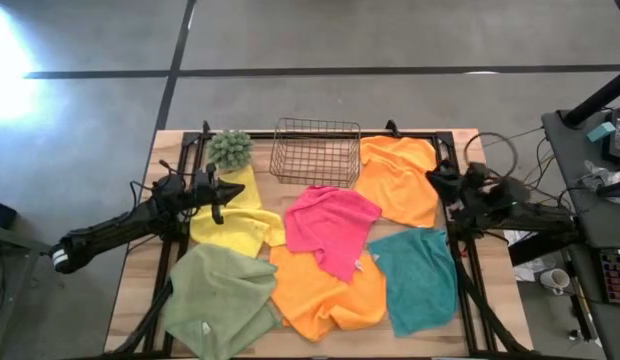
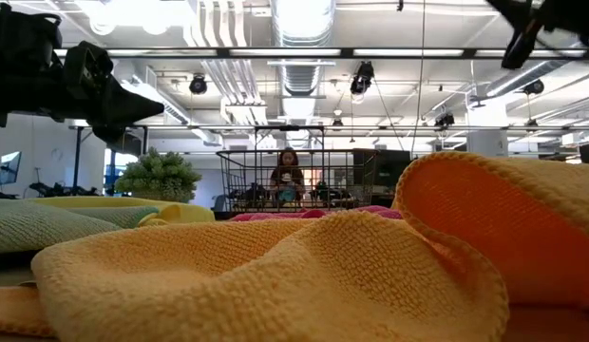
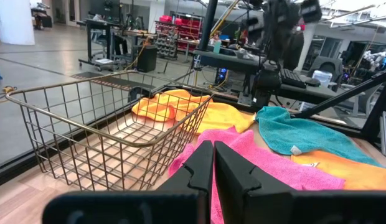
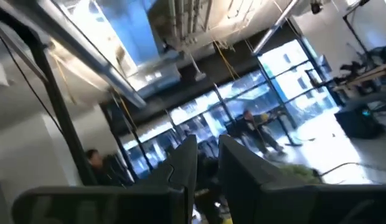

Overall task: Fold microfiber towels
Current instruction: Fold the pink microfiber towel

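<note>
The left gripper is hanging shut and empty over the soft yellow towel. The right gripper is moving beside the far orange towel, fingers a little apart, holding nothing. Six soft towels are lying unfolded near the copper wire basket.

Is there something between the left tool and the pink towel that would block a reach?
Nothing visible blocks it. The left tool hangs over the yellow towel, shut and empty, and the pink towel lies right ahead of it. The wire basket stands off to one side, not in the line.
</note>
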Motion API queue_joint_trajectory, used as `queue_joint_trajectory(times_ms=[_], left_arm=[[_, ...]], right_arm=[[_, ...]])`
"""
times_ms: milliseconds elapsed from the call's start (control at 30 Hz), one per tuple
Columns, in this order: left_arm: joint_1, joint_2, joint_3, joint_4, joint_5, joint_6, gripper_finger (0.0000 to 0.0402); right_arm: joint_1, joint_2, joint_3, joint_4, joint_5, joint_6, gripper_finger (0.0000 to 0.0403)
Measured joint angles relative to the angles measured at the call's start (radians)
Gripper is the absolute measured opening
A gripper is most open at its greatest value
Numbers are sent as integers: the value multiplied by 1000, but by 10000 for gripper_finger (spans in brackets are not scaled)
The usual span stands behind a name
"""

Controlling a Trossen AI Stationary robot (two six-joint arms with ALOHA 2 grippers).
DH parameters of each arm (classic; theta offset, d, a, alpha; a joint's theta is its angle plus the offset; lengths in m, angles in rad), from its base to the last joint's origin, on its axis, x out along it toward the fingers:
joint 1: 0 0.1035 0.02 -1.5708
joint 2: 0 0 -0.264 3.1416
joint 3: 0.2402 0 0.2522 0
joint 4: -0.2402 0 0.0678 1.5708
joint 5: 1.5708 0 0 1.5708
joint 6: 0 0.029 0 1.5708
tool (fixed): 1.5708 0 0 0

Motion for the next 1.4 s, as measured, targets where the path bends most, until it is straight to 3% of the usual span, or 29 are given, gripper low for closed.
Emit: queue_joint_trajectory(times_ms=[300, 567, 800, 1167, 1400], left_arm=[[0, 0, 0, 0, 0, 7, 0], [0, 0, 0, 1, 0, 6, 0], [0, 0, 0, 1, 0, 4, 0], [0, 0, 0, 2, 0, 3, 0], [0, 0, 0, 2, 0, 0, 0]], right_arm=[[0, 304, 448, -552, -15, 16, 59], [13, 592, 684, -939, -311, 90, 59], [140, 780, 731, -978, -344, 68, 59], [388, 1043, 807, -973, -113, 94, 59], [444, 1201, 930, -984, -78, 96, 59]])
